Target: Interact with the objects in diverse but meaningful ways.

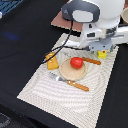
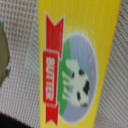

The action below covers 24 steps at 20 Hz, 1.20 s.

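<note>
The yellow butter packet (image 2: 80,65), with a red banner and a cow picture, fills the wrist view, very close to the camera. In the exterior view it (image 1: 101,54) shows as a small yellow piece directly under my gripper (image 1: 101,49), on the far edge of the placemat. The fingers are open, not closed on it. The red tomato (image 1: 76,62) sits on the round tan plate (image 1: 69,73). The orange loaf block (image 1: 52,61) lies just beside the plate on the exterior view's left. The white fish-like piece is out of view.
A beige woven placemat (image 1: 55,95) lies on the black table. A wooden-handled utensil (image 1: 75,84) lies in front of the plate and another (image 1: 92,61) behind it. A brown board (image 1: 61,21) lies at the back. A black cable (image 1: 62,46) hangs from the arm.
</note>
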Motion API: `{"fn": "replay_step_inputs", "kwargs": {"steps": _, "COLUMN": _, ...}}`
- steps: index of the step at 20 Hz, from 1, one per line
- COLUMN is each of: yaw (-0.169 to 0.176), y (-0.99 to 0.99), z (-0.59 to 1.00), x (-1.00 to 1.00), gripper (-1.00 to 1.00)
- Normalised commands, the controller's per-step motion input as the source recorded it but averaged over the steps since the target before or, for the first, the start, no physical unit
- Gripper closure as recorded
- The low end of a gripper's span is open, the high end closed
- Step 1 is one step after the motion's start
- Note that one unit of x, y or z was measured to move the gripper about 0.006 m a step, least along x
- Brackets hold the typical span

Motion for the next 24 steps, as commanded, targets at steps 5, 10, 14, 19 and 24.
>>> {"fn": "replay_step_inputs", "kwargs": {"steps": 5, "yaw": 0.0, "y": 0.17, "z": -0.18, "x": 0.48, "gripper": 1.0}}
{"fn": "replay_step_inputs", "kwargs": {"steps": 10, "yaw": 0.0, "y": 0.07, "z": -0.01, "x": 0.25, "gripper": 1.0}}
{"fn": "replay_step_inputs", "kwargs": {"steps": 14, "yaw": -0.022, "y": -0.01, "z": 0.85, "x": -0.23, "gripper": 1.0}}
{"fn": "replay_step_inputs", "kwargs": {"steps": 19, "yaw": -0.04, "y": -0.19, "z": 1.0, "x": -0.42, "gripper": 1.0}}
{"fn": "replay_step_inputs", "kwargs": {"steps": 24, "yaw": -0.015, "y": -0.54, "z": 0.69, "x": -0.57, "gripper": 1.0}}
